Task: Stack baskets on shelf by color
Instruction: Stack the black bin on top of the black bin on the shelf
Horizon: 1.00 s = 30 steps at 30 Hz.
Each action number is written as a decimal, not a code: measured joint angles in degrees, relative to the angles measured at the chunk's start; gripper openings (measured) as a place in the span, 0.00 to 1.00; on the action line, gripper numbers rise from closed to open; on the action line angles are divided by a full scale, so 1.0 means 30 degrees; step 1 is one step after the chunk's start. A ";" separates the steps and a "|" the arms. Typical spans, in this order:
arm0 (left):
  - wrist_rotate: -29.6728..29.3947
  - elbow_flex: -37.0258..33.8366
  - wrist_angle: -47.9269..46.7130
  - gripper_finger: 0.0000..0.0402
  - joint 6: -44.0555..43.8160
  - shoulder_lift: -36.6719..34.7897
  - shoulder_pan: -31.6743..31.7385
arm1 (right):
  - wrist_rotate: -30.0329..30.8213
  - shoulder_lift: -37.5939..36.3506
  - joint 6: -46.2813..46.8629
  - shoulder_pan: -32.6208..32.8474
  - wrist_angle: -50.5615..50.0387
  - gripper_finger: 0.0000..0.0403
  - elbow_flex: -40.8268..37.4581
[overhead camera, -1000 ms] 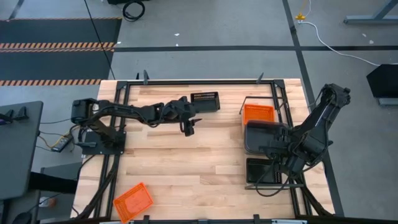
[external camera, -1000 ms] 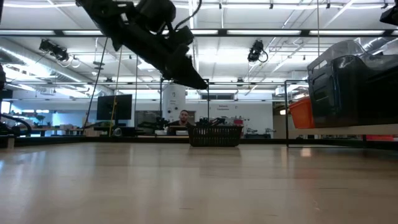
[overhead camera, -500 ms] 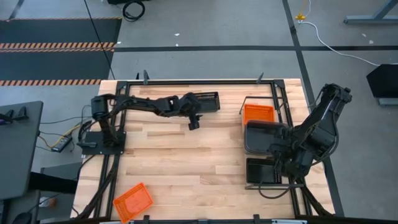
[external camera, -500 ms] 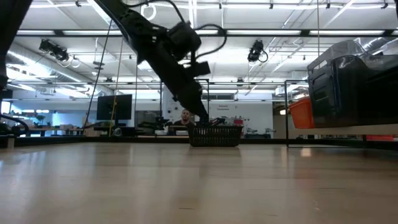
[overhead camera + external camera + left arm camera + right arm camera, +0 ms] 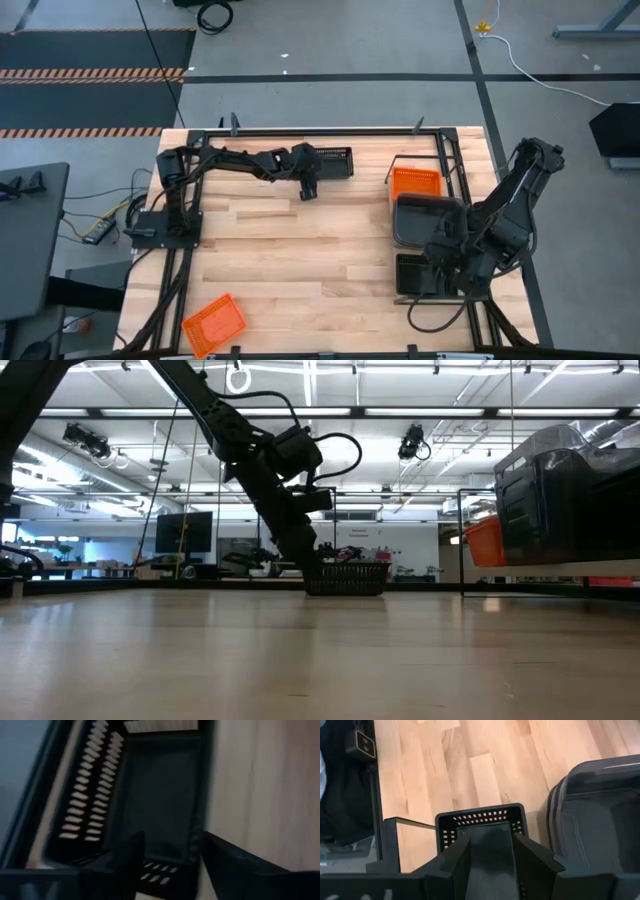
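A black slatted basket (image 5: 332,162) (image 5: 150,795) rests on its base near the table's far edge. My left gripper (image 5: 308,187) (image 5: 170,865) slants down at its near left corner, open, one finger over the inside and one outside the wall. On the raised shelf (image 5: 560,568) at the right stand an orange basket (image 5: 415,182), a dark grey basket (image 5: 425,220) (image 5: 600,820) and another black basket (image 5: 415,272) (image 5: 480,822). My right gripper (image 5: 432,268) (image 5: 490,870) hangs open above that black basket. A second orange basket (image 5: 213,323) lies at the near left corner.
A dark metal frame (image 5: 320,131) runs round the tabletop, with uprights beside the shelf (image 5: 462,540). The middle of the wooden table (image 5: 300,260) is bare board. People and workbenches show in the room far behind the table.
My left gripper has gone toward the table's far edge and down to the black basket's corner, tipping more steeply downward. My right arm has drawn up a little over the shelf. No basket has moved.
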 joint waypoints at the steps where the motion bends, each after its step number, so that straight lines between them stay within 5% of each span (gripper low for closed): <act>1: 0.0234 0.0000 -0.0070 0.47 0.0245 0.0000 -0.0026 | 0.0005 0.0116 0.0000 0.0000 0.0016 0.38 0.0003; 9: 0.1887 0.0000 -0.0152 0.04 0.0270 0.0000 -0.0668 | -0.0136 0.0505 0.0006 0.0000 0.0052 0.38 -0.0001; 24: 0.1425 -0.0023 -0.2342 0.03 -0.2461 -0.2982 -0.5375 | 0.0467 0.0490 -0.0852 -0.0036 0.0277 0.38 -0.0016; 30: -0.0380 -0.0022 -0.3280 0.03 -0.4100 -0.3809 -0.8661 | 0.1015 0.0490 -0.3338 -0.0819 0.3483 0.38 -0.0016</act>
